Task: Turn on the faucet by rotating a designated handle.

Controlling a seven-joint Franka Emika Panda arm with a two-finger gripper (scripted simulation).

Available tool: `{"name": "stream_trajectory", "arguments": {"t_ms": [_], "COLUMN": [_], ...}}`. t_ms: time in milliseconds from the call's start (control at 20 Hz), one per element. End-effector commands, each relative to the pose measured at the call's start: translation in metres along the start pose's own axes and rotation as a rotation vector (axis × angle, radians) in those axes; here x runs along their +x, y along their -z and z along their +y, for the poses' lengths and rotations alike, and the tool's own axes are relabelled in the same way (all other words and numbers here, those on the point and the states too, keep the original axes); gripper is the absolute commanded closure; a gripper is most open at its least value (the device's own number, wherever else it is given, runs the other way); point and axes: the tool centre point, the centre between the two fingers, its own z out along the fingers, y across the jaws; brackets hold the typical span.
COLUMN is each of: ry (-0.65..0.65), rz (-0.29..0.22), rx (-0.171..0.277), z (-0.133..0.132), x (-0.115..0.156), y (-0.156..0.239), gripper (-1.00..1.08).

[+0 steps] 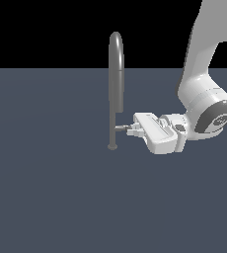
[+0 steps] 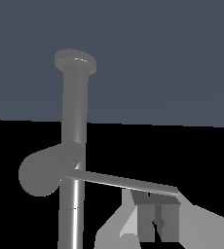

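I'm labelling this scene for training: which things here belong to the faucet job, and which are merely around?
Belongs to the job:
tall grey metallic gooseneck faucet
small grey L-shaped handle
white gripper, at the handle

Merely around:
dark blue-grey floor

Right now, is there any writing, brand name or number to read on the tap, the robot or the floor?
None: no words, numbers or signs can be read in either view.
The faucet, its handle and the hand are plain grey and white.

White arm bent down from exterior view's upper right; wrist horizontal; pincer (image 1: pixel 129 130) pointing sideways, finger spacing unclear.
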Motion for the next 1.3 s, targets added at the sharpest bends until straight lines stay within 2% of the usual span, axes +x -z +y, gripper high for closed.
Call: {"name": "stream_trajectory", "arguments": {"t_ms": [0, 200, 250, 850, 900, 950, 1250], "ry": [-0.02, -0.029, 0.004, -0.03, -0.03, 0.016, -0.004], "rz": [0.0, 0.0, -0.003, -0.001, -0.001, -0.008, -0.005], "rx": [0.004, 0.005, -0.001, 0.005, 0.005, -0.007, -0.002], "z": [0.006, 0.009, 0.0, -0.007, -0.007, -0.018, -0.026], "x": [0.021, 0.038, 0.017, 0.068, 0.068, 0.039, 0.059], "y": [0.0, 0.0, 0.0, 0.0, 0.0, 0.0, 0.0], "gripper": [1.08, 1.08, 1.08, 1.08, 1.08, 1.08, 1.08]}}
